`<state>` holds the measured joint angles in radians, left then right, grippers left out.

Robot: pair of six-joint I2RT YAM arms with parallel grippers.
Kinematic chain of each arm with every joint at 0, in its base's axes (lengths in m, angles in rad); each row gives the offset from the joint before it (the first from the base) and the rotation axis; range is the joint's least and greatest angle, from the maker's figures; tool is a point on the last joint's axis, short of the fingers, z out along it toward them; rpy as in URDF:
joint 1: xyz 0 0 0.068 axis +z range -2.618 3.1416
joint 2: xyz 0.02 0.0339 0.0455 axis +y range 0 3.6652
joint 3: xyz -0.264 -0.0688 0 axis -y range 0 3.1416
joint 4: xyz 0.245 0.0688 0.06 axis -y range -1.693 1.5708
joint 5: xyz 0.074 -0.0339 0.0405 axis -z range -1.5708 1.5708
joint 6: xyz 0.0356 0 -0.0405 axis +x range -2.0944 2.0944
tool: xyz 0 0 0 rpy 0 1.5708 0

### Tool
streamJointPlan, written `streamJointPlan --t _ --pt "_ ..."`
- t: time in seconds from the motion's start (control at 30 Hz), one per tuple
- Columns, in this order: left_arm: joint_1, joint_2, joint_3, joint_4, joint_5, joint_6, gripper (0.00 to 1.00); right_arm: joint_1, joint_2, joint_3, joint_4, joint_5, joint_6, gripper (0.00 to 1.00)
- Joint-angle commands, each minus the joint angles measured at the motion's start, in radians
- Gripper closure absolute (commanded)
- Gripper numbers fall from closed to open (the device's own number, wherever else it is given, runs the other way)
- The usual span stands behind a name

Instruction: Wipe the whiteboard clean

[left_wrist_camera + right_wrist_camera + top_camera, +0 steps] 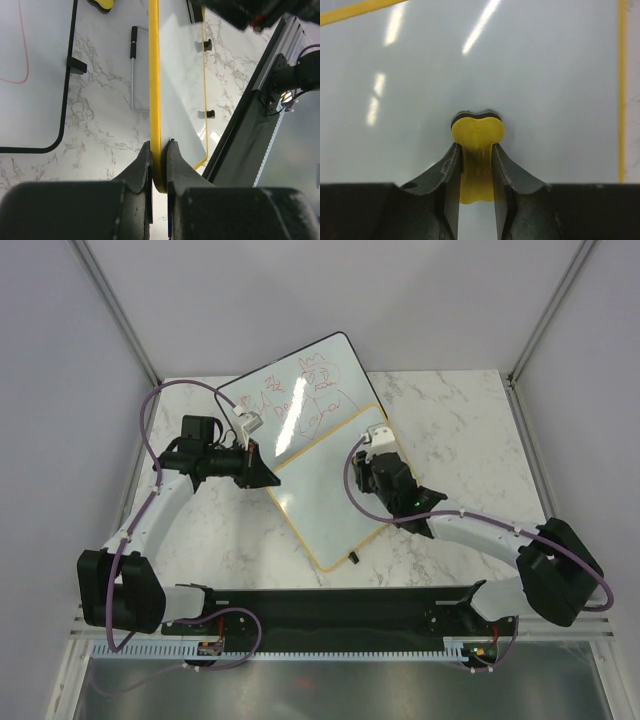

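Observation:
The yellow-framed whiteboard (pixel 325 505) lies at an angle in the middle of the table, and its surface looks blank. My left gripper (pixel 274 477) is shut on its left frame edge; the left wrist view shows the yellow frame (pixel 154 75) pinched between the jaws of my left gripper (pixel 159 159). Two black clips (pixel 206 45) sit on the near edge. My right gripper (pixel 376 458) is over the board's upper right part. In the right wrist view my right gripper (pixel 476 150) is shut on a yellow eraser (pixel 477 131) that rests on the white surface (pixel 545 75).
A larger black-framed whiteboard with red scribbles (pixel 300 385) lies behind, partly under the yellow one, and also shows in the left wrist view (pixel 35 75). A wire piece with a black grip (pixel 133 42) lies on the marble table (pixel 460 430). A black rail (pixel 340 605) runs along the near edge.

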<state>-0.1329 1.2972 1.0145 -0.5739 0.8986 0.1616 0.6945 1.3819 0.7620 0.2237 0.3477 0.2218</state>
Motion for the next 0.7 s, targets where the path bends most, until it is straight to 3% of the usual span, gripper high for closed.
streamJointPlan --t 0.0,0.2,0.33,0.53,0.67 --pt "-0.033 -0.009 0.03 0.072 -0.035 0.156 0.98 0.201 0.029 0.011 -0.137 0.002 -0.039 1.0" --pt "-0.033 -0.007 0.039 0.078 -0.033 0.153 0.98 0.411 0.034 -0.105 -0.141 0.037 0.048 1.0" --pt "-0.031 -0.018 0.035 0.085 -0.035 0.153 0.98 0.465 0.086 -0.085 -0.256 0.252 0.106 1.0" --pt "-0.033 -0.024 0.029 0.085 -0.05 0.165 0.98 0.202 -0.041 -0.037 -0.224 0.169 -0.03 1.0" --pt "-0.033 -0.026 0.016 0.086 -0.047 0.168 0.98 0.041 -0.023 0.081 -0.169 0.094 -0.128 1.0"
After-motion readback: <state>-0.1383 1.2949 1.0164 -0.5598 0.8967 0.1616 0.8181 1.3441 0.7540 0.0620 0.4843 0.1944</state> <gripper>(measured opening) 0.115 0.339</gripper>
